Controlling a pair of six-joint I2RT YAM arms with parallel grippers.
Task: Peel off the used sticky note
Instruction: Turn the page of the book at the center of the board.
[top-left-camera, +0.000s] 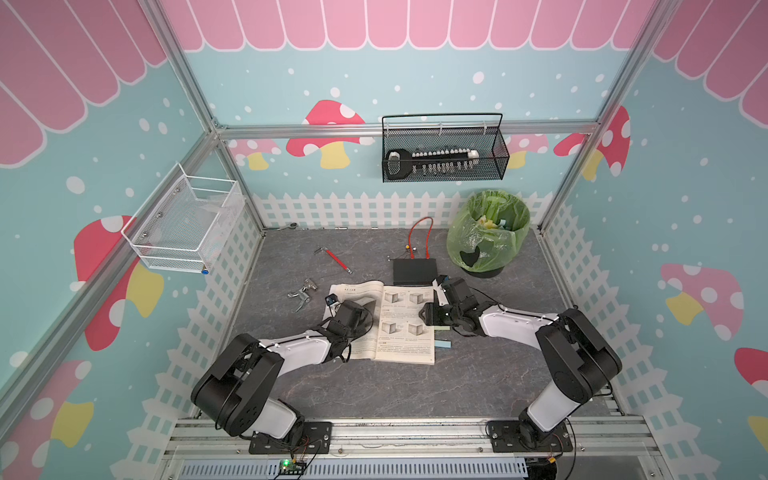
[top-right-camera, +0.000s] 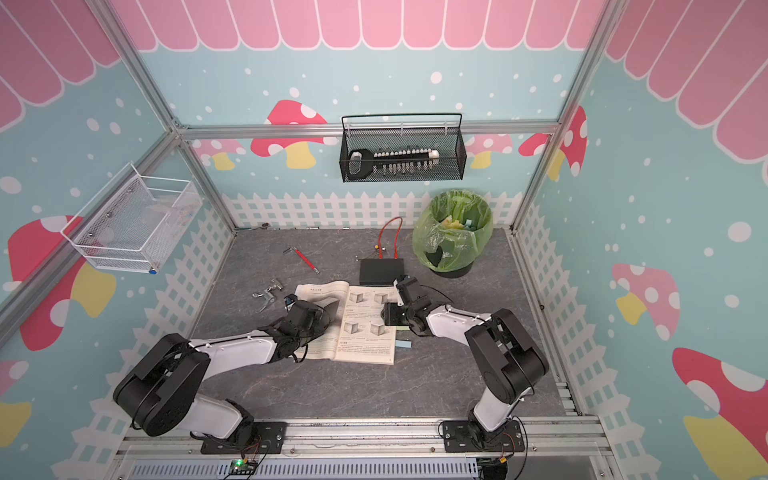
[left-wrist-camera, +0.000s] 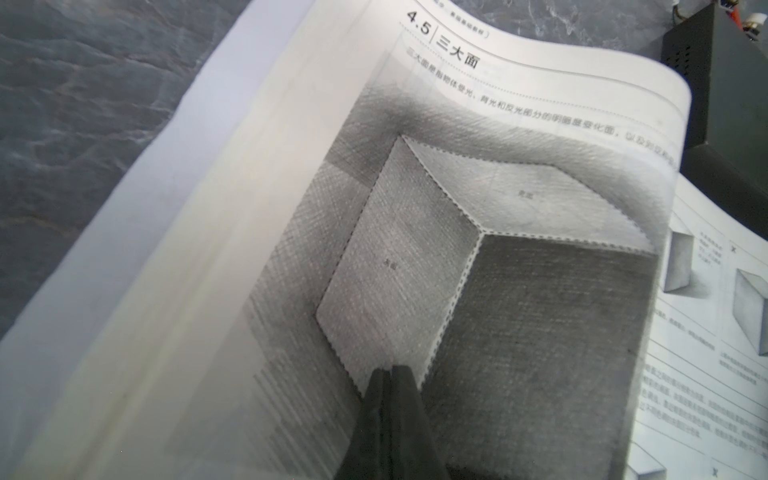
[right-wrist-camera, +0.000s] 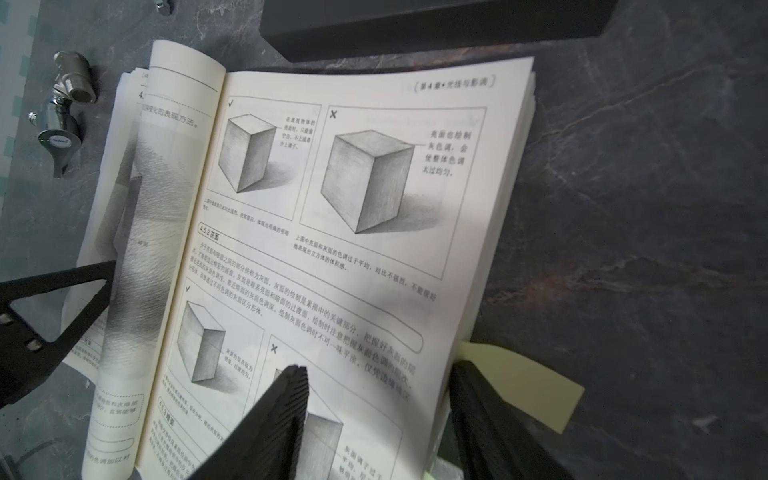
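Two arms: both reach in over the open book (top-left-camera: 386, 324), which lies flat on the grey bench (top-left-camera: 374, 390).
Left gripper (left-wrist-camera: 390, 372): pinched fully together with nothing in it, its tip down on the big shaded cube drawing on the left-hand page.
Right gripper (right-wrist-camera: 379, 368): jaws roughly half apart and holding nothing. One finger sits over the printed right-hand page, the other just past the page edge.
Sticky note (right-wrist-camera: 528, 382): pale yellow, poking out sideways from the book's right edge from under the top pages. Its free end lies slightly curled on the bench. It is still stuck in place.
Contact: the outer finger covers the note's inner end, but from here I can't tell whether it touches the paper.
Blue tab (top-left-camera: 444, 344): a second note on the same edge, nearer the arm bases.
Black box (top-left-camera: 414, 271): just beyond the book's far edge, with a red cable (top-left-camera: 419, 232) looping up behind it.
Bin (top-left-camera: 488, 232): lined with a green bag, at the far right of the bench, paper scraps inside.
Left of the book: a metal tap (top-left-camera: 303, 293), and farther back a red-handled tool (top-left-camera: 338, 261).
Walls: a black wire basket (top-left-camera: 444, 149) on the back wall, a white mesh basket (top-left-camera: 183, 224) on the left.
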